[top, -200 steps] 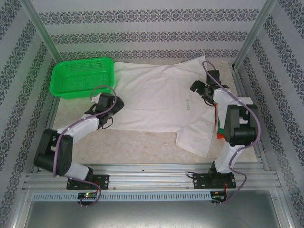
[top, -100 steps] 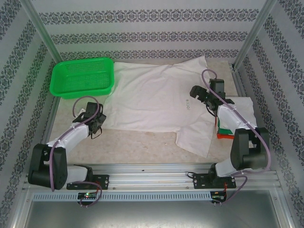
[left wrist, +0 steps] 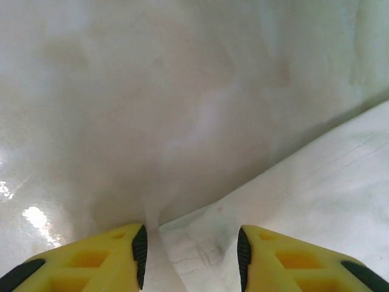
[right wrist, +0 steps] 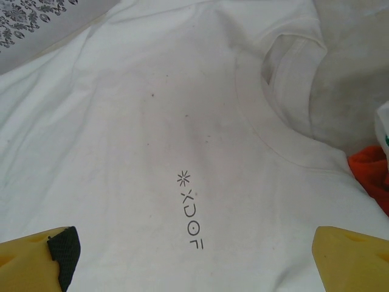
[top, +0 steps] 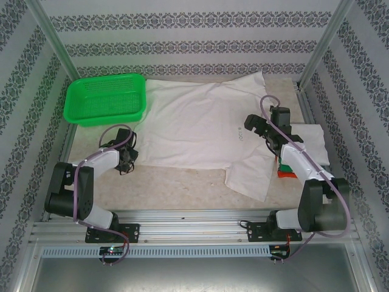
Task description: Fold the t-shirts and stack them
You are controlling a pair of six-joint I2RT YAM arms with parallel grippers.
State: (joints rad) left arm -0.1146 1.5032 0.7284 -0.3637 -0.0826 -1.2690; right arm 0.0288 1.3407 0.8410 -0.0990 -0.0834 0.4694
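Now: t-shirt (top: 194, 128) flat, long axis left-right, collar rightward; surface (top: 182, 182) exposed nearside. Left gripper (left wrist: 191, 243) jaws apart astride hem corner; right gripper (right wrist: 194, 249) wide apart.

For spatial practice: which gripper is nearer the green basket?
Left. The left gripper is just nearside of the basket; the right gripper is far across, over the white t-shirt.

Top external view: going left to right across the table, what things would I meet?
basket → spread t-shirt → folded stack
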